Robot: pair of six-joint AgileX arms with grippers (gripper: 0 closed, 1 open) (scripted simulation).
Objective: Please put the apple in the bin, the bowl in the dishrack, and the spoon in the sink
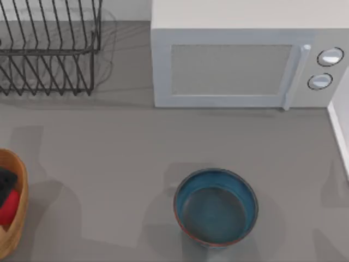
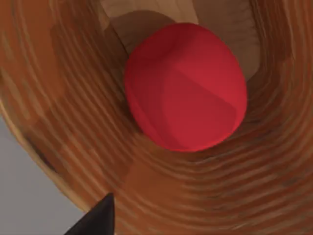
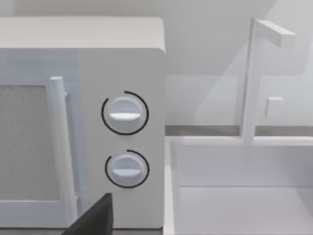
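The red apple (image 2: 186, 88) lies loose inside the orange-tan bin (image 2: 58, 98), which stands at the table's left edge (image 1: 20, 185). From above, the apple (image 1: 7, 208) shows beside a black shape in the bin. My left gripper hovers close over the bin; one dark fingertip (image 2: 98, 218) stands off to the side, clear of the apple, so it is open. The teal-blue bowl (image 1: 216, 207) sits upright at the front centre, untouched. The black wire dishrack (image 1: 49, 49) is at the back left. The white sink (image 3: 244, 196) lies right of the microwave. The spoon is out of view. My right gripper, one fingertip (image 3: 98, 215), faces the microwave, open.
A white microwave (image 1: 240, 65) with two knobs fills the back centre and right. A white faucet (image 3: 254, 78) rises behind the sink. The sink's rim (image 1: 341, 131) borders the table's right side. Grey tabletop stretches between bin, bowl and dishrack.
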